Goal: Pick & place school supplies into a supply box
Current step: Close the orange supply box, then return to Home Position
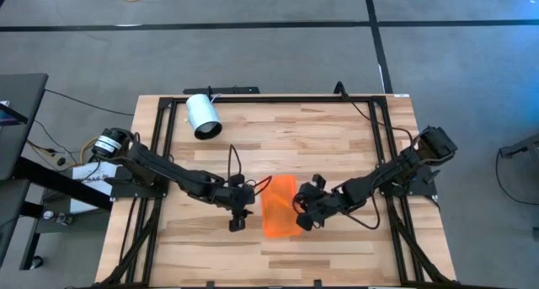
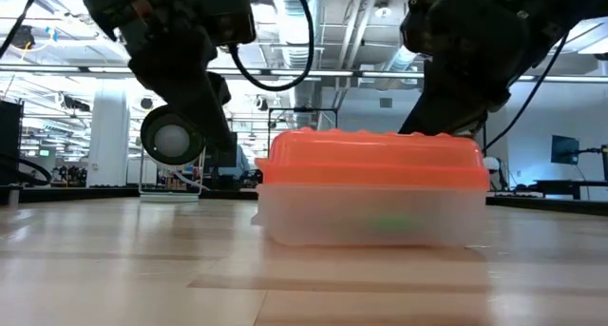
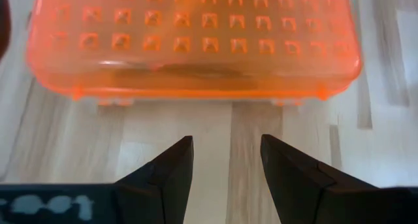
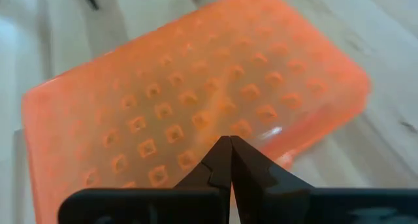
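The supply box (image 1: 280, 206), clear plastic with an orange studded lid (image 2: 372, 161), stands shut on the wooden table near its middle. A faint green shape (image 2: 389, 224) shows through its clear wall; otherwise the school supplies are hidden. My left gripper (image 3: 226, 160) is open beside the box's left long side (image 3: 189, 87), a short way off, with bare table between its fingers. My right gripper (image 4: 230, 145) is shut, slanting down over the lid (image 4: 196, 100) near the box's right long side (image 1: 295, 211). My right gripper's shut fingertips (image 4: 225, 149) stand over the orange lid near its right long edge, slanting down from the table's right. Whether they touch the lid I cannot tell.
A white cylinder (image 1: 202, 116) lies on its side at the table's far left, also visible in the low view (image 2: 171, 136). A black frame (image 1: 278, 97) runs round the tabletop. Bare wood lies in front of the box (image 1: 278, 259).
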{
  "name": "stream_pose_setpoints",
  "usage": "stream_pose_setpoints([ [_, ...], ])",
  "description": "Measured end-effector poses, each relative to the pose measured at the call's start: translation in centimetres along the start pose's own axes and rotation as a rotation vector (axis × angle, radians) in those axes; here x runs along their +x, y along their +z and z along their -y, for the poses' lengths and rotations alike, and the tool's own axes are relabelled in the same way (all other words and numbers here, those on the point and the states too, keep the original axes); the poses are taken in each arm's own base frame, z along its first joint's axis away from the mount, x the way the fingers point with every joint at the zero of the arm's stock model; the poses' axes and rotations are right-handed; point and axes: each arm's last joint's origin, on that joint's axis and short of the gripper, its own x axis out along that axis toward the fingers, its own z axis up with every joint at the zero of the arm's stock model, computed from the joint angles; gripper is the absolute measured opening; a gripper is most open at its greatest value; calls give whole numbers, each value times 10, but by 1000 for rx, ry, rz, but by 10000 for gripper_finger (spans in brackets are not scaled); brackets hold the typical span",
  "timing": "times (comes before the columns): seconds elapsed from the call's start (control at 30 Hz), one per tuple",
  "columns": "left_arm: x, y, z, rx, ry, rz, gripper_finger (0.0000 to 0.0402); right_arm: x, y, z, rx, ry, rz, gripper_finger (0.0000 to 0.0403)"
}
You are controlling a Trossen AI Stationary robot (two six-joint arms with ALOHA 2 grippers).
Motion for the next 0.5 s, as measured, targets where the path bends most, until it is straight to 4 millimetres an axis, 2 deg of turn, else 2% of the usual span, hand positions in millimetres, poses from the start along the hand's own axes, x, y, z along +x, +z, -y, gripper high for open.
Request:
stream_pose_setpoints([
  [0.17, 5, -10, 1, -39, -19, 21, 169, -4, 5, 7, 26, -41, 6, 0],
  [0.3, 5, -9, 2, -40, 6, 42, 169, -10, 6, 4, 11, -25, 20, 0],
  [0.5, 5, -10, -1, -53, 72, 45, 169, -31, -10, 7, -21, -124, -59, 0],
])
